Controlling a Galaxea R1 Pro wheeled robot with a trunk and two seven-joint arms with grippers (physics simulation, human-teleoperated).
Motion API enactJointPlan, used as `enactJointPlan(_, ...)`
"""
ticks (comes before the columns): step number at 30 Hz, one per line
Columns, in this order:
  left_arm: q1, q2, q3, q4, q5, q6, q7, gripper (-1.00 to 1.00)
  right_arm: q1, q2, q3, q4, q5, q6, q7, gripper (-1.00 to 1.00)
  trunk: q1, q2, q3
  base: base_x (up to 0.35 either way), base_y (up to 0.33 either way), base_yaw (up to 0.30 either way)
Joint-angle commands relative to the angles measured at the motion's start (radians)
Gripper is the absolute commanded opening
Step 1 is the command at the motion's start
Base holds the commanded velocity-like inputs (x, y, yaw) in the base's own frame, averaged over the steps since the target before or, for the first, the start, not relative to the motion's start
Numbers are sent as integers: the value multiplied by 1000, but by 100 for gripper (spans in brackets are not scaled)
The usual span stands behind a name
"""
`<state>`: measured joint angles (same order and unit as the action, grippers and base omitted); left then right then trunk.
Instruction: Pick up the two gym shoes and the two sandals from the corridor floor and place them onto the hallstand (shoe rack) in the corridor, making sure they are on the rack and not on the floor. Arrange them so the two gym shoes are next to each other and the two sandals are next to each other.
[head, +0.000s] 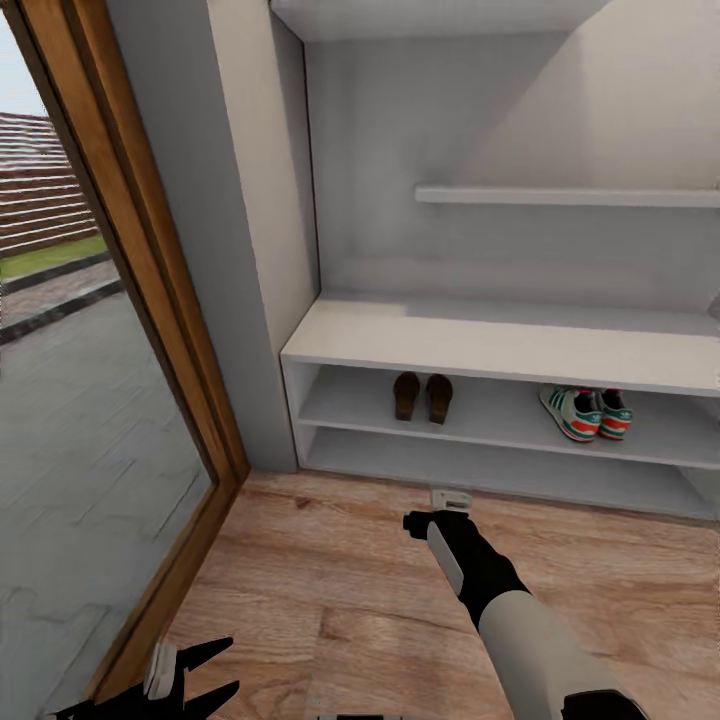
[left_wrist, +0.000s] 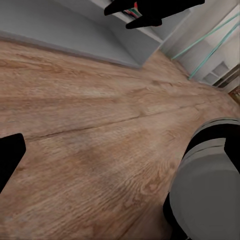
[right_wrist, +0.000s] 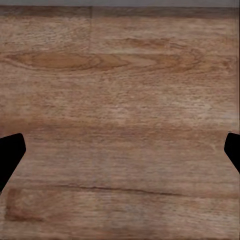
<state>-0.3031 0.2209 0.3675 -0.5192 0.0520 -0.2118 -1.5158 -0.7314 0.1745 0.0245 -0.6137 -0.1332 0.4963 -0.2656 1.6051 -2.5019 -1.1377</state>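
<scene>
Tools hang empty over the corridor floor (head: 330, 590): the right tool (head: 448, 497) at lower centre of the head view, fingers spread wide apart; the left tool (head: 205, 672) at the lower left edge, prongs apart. Beyond, on the hallstand (head: 500, 345), upper tier, two sandals (head: 422, 396) sit side by side at centre, two gym shoes (head: 586, 412) together at right.

Home entrance corridor: pale grey hallstand (head: 500, 345) with shoes on its open tier, wall shelves above, wood-plank floor (head: 330, 580), wood-framed glass door (head: 150, 300) onto a paved yard
</scene>
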Motion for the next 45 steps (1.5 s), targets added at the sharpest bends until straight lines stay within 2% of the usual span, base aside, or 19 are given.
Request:
enactJointPlan(1, -1, 0, 1, 1, 2, -10, -2, 100, 0, 0, 3, -1, -10, 0, -9, 100, -1, 0, -1, -211, 0, 0)
enactJointPlan(10, -1, -3, 1, 1, -1, -12, 0, 100, 1, 0, 3, 9, -9, -23, -9, 100, -1, 0, -1, -122, -130, 0)
enactJointPlan(24, -1, -3, 0, 1, -1, -12, 0, 100, 5, -2, 7, 30, -1, -110, 3, 100, -1, 0, -1, -11, -91, 0)
enactJointPlan(26, -1, -3, 1, 1, -1, -12, 0, 100, 5, -13, 7, 40, -1, -126, 8, 100, -1, 0, -1, 0, -5, 0)
enactJointPlan(27, -1, -2, 0, 1, -1, -11, 1, 100, 6, -40, 8, 63, -1, -155, 26, 100, -1, 0, -1, 0, -2, 0)
enactJointPlan(28, -1, -2, 0, 1, -1, -11, 1, 100, 6, -48, 8, 70, 0, -162, 33, 100, -1, 0, -1, 0, -1, 0)
enactJointPlan(30, -1, -2, -2, 1, -1, -11, 1, 100, 6, -91, 8, 104, 0, -190, 94, 100, -1, 0, -1, 0, 0, 0)
enactJointPlan(34, -1, -3, -1, 1, -1, -11, 3, 100, 6, -136, 8, 139, 0, -212, 192, 100, -2, 0, 11, 0, 0, 0)
enactJointPlan(37, -1, -3, -1, 1, -2, -11, 4, 100, 6, -157, 8, 153, 0, -216, 229, 100, -3, 1, 22, 0, 0, 0)
enactJointPlan(39, -1, -2, -1, 1, -1, -11, 4, 100, 6, -188, 8, 177, 0, -233, 261, 100, -4, 1, 30, 0, 0, 0)
enactJointPlan(40, -1, -2, -1, 1, -1, -11, 5, 100, 7, -193, 8, 182, 0, -239, 264, 100, -5, 2, 34, 0, 0, 0)
enactJointPlan(44, -1, -2, -2, 1, -1, -11, 6, 100, 6, -218, 8, 217, 0, -279, 273, 100, -17, 24, 47, 0, 0, 0)
enactJointPlan(45, -1, -2, -3, 1, -1, -11, 13, 100, 7, -229, 8, 253, 0, -322, 281, 100, -21, 31, 50, 0, 0, 0)
